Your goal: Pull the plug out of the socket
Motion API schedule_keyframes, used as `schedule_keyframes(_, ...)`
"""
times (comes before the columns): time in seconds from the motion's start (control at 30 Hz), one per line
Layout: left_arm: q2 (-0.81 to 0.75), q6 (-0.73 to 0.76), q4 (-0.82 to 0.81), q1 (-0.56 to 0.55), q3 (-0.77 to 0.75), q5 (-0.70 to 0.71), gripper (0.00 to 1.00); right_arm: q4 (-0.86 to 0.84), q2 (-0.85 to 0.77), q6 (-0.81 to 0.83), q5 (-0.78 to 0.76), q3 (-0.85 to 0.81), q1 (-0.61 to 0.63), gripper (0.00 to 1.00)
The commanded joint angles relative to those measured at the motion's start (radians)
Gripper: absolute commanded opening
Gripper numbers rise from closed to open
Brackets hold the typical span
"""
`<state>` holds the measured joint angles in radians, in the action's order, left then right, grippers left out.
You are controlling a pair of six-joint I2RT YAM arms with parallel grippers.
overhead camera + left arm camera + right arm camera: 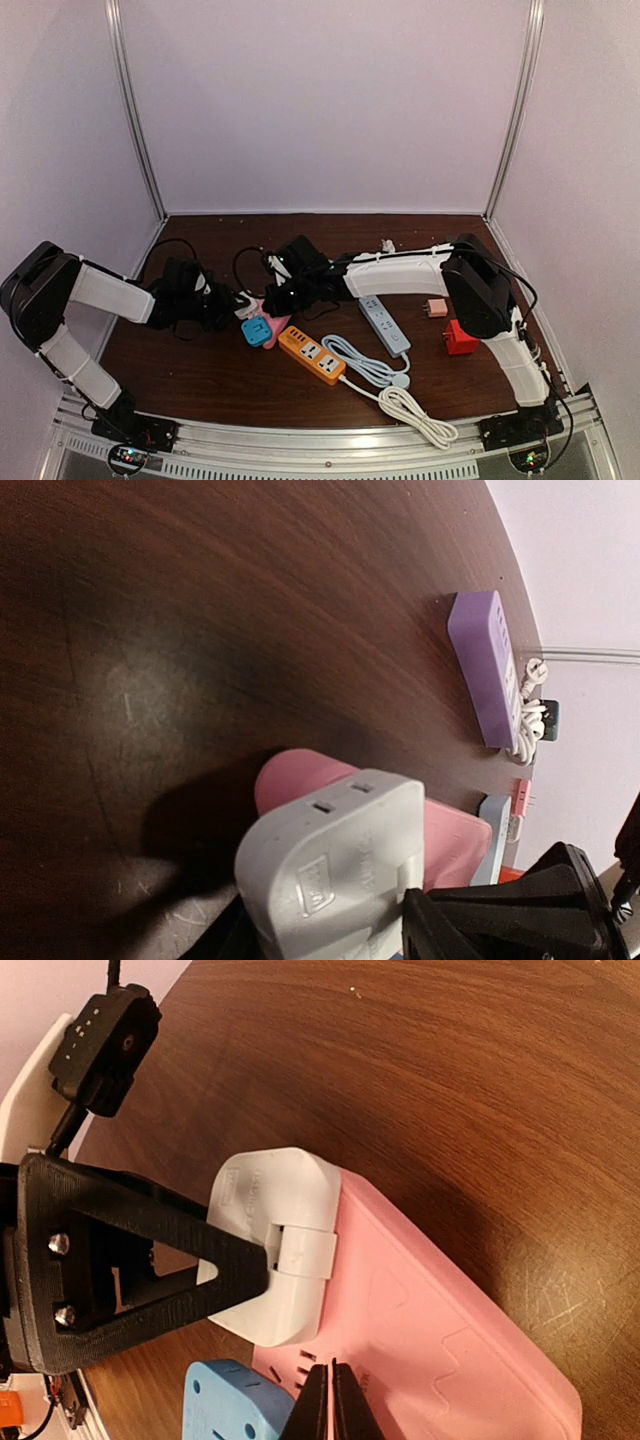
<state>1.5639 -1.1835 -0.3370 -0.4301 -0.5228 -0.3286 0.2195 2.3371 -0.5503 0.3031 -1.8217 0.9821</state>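
A white plug (pixel 275 1240) sits against the end of a pink socket strip (pixel 430 1330) lying on the brown table. My left gripper (pixel 330 920) is part open around the white plug (pixel 340 870), with a black finger (pixel 500 920) on its side; that finger also shows in the right wrist view (pixel 150 1250). My right gripper (pixel 330 1405) is shut, its tips pressed onto the pink strip's face beside a blue plug (pixel 235 1400). In the top view the left gripper (pixel 235 305) and right gripper (pixel 278 300) meet over the pink strip (pixel 272 322).
An orange power strip (pixel 311 354), a grey-blue strip (pixel 384 325) and a coiled white cord (pixel 415 410) lie to the right. A red adapter (pixel 460 338) and a small pink adapter (pixel 436 307) sit by the right arm. A purple strip (pixel 485 665) lies further back.
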Motion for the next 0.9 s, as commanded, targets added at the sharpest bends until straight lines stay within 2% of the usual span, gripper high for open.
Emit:
schedule_keyframes(0.0, 0.019, 0.002, -0.031, 0.008, 0.018, -0.015, 0.47, -0.036, 0.025, -0.043, 0.032, -0.006, -0.022, 0.04)
schedule_keyframes(0.17, 0.0, 0.009, -0.021, 0.01, 0.015, -0.021, 0.38, -0.034, 0.04, -0.066, 0.042, 0.009, -0.034, 0.02)
schedule_keyframes(0.47, -0.03, 0.076, 0.111, 0.01, -0.049, -0.009, 0.25, -0.031, 0.055, -0.085, 0.043, 0.018, -0.041, 0.0)
schedule_keyframes(0.67, 0.029, 0.102, 0.137, 0.01, -0.099, -0.055, 0.25, -0.03, 0.067, -0.088, 0.047, 0.013, -0.042, 0.0)
schedule_keyframes(0.77, 0.041, 0.109, 0.142, 0.01, -0.117, -0.067, 0.33, -0.028, 0.07, -0.088, 0.049, 0.013, -0.042, 0.0)
schedule_keyframes(0.87, 0.05, 0.108, 0.133, 0.009, -0.128, -0.079, 0.32, -0.029, 0.072, -0.089, 0.051, 0.016, -0.041, 0.0)
